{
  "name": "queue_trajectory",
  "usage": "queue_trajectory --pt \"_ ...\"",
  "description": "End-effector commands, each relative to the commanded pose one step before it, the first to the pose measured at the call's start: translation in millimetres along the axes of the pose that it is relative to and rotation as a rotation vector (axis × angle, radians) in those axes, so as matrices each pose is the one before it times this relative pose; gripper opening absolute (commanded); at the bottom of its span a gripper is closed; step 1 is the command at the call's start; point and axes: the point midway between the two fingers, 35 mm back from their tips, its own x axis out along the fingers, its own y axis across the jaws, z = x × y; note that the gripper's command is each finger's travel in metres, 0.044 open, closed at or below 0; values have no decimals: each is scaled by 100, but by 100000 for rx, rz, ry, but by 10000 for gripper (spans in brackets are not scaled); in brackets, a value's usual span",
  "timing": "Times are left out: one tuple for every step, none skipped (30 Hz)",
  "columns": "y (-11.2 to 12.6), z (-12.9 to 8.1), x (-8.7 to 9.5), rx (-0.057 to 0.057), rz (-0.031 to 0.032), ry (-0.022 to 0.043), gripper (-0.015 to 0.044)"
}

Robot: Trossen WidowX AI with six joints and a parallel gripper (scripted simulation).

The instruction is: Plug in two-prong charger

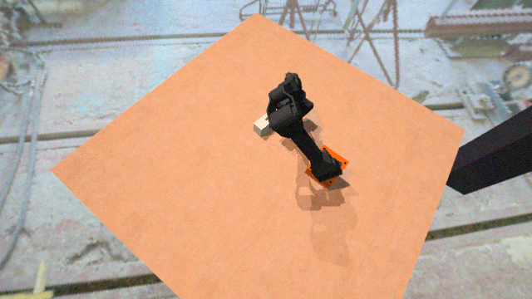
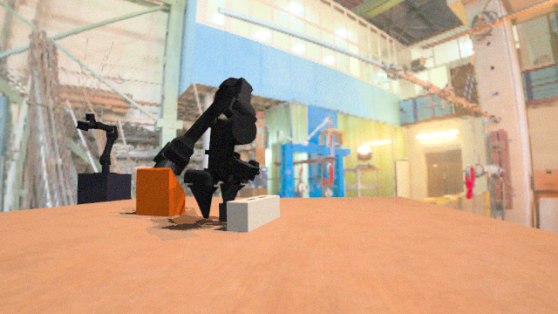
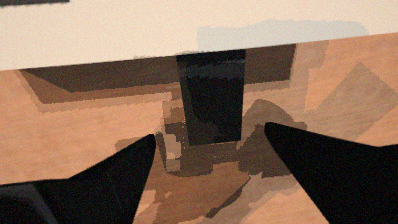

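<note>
The white power strip (image 1: 261, 124) (image 2: 253, 213) (image 3: 125, 30) lies on the orange table; one dark slot shows at the top left corner of the wrist view. The dark charger (image 3: 212, 95) (image 2: 222, 214) stands on the table close against the strip's side. My gripper (image 3: 210, 133) (image 2: 216, 208) is open and low over the table. Its two black fingers stand either side of the charger with gaps, not touching it. In the top view the arm's wrist (image 1: 287, 104) hides the fingers and the charger.
The arm's orange base (image 1: 334, 157) (image 2: 157, 192) stands behind the strip. A black block (image 1: 490, 158) (image 2: 104, 187) sits off the table's edge, with a second small arm on it. The table's edges drop away on all sides.
</note>
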Motion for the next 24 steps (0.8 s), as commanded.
queue_trajectory --pt "-62 -689 2 -336 -337 70 440" --pt "-2 -125 10 5 0 6 440" --pt "-1 -125 10 5 0 6 440" --pt "-1 -126 10 5 1 6 440" --pt "0 -126 11 5 1 6 440" --pt "0 -126 11 5 1 6 440" --pt "1 -126 11 5 2 6 440" --pt "1 -126 12 4 2 6 440" --pt "2 -126 12 4 2 6 440" --pt "2 -126 12 4 3 7 440" --pt "3 -126 12 4 3 7 440" --pt "3 -126 13 4 3 7 440" --pt "4 -126 13 4 4 7 440" --pt "4 -126 13 4 4 7 440" --pt "5 -126 14 4 5 7 440" --pt "5 -126 14 4 5 7 440" --pt "6 -126 14 4 5 7 440" --pt "6 -126 14 3 6 7 440" --pt "7 -126 15 3 6 7 440" --pt "7 -126 15 3 6 8 440" --pt "8 -126 15 3 7 8 440" --pt "7 -103 13 2 6 6 440" --pt "4 -62 8 1 4 4 440" --pt "1 -21 3 0 1 1 440"
